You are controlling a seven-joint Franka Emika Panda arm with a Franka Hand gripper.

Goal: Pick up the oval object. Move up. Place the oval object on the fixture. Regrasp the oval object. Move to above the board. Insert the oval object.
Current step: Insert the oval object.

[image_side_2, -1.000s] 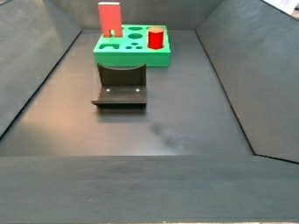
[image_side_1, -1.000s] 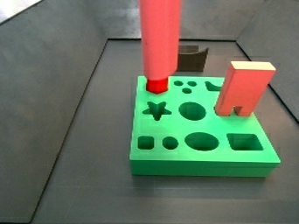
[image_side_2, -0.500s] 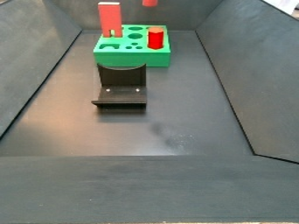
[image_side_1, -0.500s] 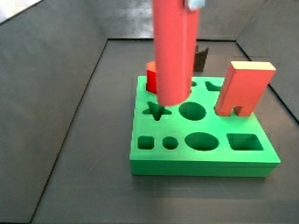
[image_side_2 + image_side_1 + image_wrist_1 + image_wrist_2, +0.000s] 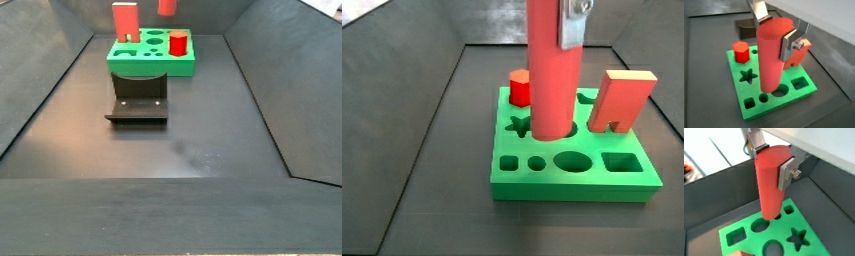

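The oval object, a smooth red rod, hangs upright with my gripper shut on its upper end. Both wrist views show it, with a silver finger pressed flat on each side. Its lower end hovers well above the green board, over the holes near the board's middle. In a side view only the rod's bottom shows at the upper edge, above the board. The fixture, a black bracket on a plate, stands on the floor in front of the board.
A short red hexagonal peg stands in a corner of the board. A tall salmon block stands at another edge, close beside the rod. Dark sloping walls enclose the floor.
My gripper has lowered the rod toward the board, with only a small move sideways. The peg, hidden behind the rod a second ago, now shows.
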